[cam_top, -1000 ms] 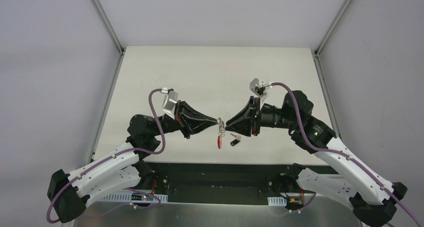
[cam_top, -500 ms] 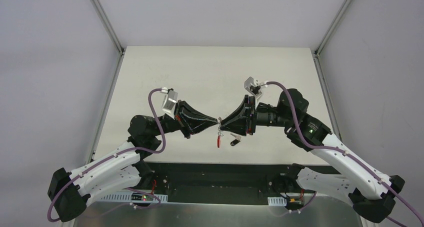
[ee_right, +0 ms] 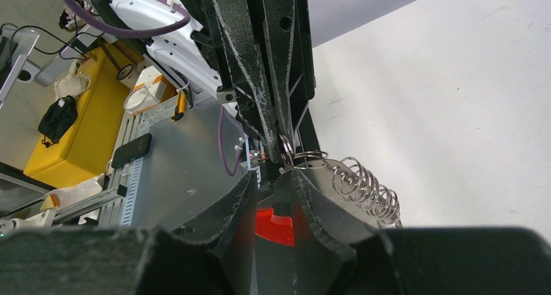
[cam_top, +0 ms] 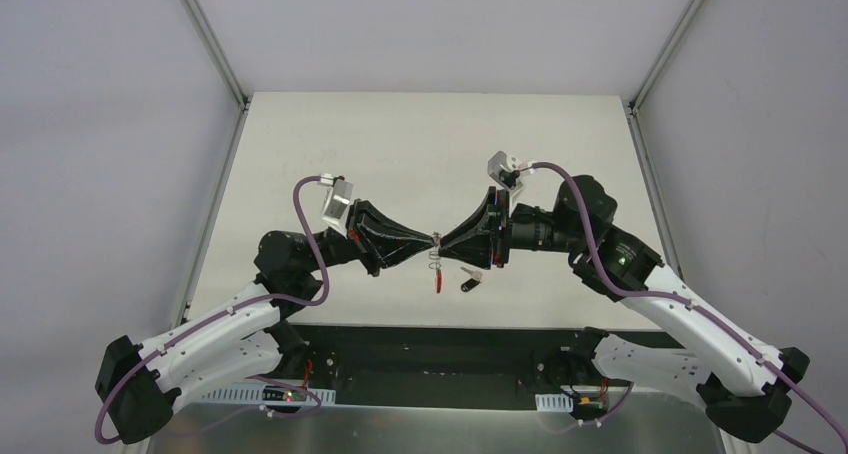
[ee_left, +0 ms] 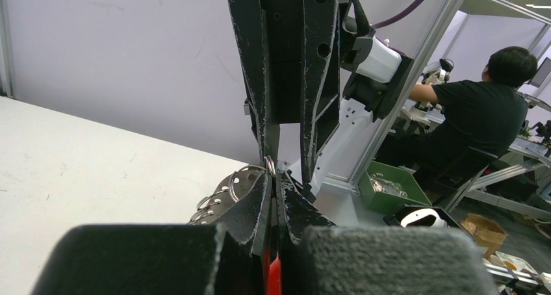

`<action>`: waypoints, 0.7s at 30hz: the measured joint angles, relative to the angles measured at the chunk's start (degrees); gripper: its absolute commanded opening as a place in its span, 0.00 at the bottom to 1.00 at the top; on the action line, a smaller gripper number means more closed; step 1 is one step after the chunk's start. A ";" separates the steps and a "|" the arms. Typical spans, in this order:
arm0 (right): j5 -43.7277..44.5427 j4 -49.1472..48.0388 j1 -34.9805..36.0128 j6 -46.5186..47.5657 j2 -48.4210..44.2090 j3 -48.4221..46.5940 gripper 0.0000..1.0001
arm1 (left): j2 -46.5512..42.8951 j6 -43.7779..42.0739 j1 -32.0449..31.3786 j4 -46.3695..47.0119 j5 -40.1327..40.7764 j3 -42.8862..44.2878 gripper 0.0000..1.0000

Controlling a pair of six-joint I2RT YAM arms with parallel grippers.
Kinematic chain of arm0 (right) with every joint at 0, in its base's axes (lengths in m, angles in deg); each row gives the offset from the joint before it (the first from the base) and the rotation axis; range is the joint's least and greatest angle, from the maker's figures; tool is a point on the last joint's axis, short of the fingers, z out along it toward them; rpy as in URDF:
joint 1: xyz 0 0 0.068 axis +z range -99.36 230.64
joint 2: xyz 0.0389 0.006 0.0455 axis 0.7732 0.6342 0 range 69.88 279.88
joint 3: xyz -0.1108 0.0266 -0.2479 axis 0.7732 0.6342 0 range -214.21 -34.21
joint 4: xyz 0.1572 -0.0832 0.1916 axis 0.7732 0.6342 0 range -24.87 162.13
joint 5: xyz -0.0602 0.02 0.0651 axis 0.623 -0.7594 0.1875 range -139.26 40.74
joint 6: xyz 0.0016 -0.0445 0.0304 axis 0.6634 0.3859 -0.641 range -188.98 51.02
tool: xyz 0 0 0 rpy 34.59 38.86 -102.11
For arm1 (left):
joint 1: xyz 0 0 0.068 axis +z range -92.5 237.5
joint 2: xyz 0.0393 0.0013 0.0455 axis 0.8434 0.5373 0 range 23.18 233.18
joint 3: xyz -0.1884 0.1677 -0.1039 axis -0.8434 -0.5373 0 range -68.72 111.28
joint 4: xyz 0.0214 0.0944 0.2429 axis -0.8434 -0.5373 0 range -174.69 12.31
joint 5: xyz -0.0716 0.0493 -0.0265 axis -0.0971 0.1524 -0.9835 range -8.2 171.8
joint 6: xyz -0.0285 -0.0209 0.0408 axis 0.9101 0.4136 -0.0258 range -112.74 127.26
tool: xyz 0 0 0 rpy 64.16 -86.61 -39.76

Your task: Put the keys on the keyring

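Step in hand, as judged: holding the keyring ready for threading.

The surface (cam_top: 400,154) is flat, matt and off-white. Above its near centre, two black wedge-shaped end effectors meet tip to tip.

The left end effector (cam_top: 434,241) is fully closed, pinching one wire loop of the keyring (cam_top: 436,262). The keyring hangs just below the tips as thin, springy silver coils, with a glossy red crescent (cam_top: 438,283) lowest.

The right end effector (cam_top: 447,244) stands part-way apart at the same loop; whether it grips cannot be told.

One small key (cam_top: 468,278) with a black tag lies on the surface, lower right of the ring.

The next move likely calls for closing the right end effector on the keyring and opening the left one.
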 measured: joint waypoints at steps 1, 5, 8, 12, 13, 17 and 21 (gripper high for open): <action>0.22 0.02 0.07 0.17 0.07 -0.04 0.28 | 0.00 0.02 0.00 0.11 0.00 0.00 0.00; 1.03 0.22 0.22 0.87 0.37 -0.39 0.27 | 0.00 0.11 0.00 0.28 0.00 0.00 0.00; 1.55 0.52 0.39 1.55 0.39 -0.59 0.27 | 0.00 0.15 0.00 0.35 -0.02 0.00 0.00; 2.34 0.48 0.46 2.29 0.42 -0.66 0.27 | 0.00 0.17 -0.02 -0.02 -0.22 0.00 0.00; 2.43 0.48 0.46 2.43 0.42 -0.66 0.27 | 0.00 0.17 -0.02 -0.26 -0.33 0.00 0.00; 3.23 0.39 0.52 2.84 0.55 -0.66 0.27 | 0.00 0.20 -0.02 -0.74 -0.57 0.00 0.00; 3.63 0.46 0.52 2.95 0.85 -0.92 0.21 | 0.00 0.20 -0.02 -0.83 -0.61 0.00 0.00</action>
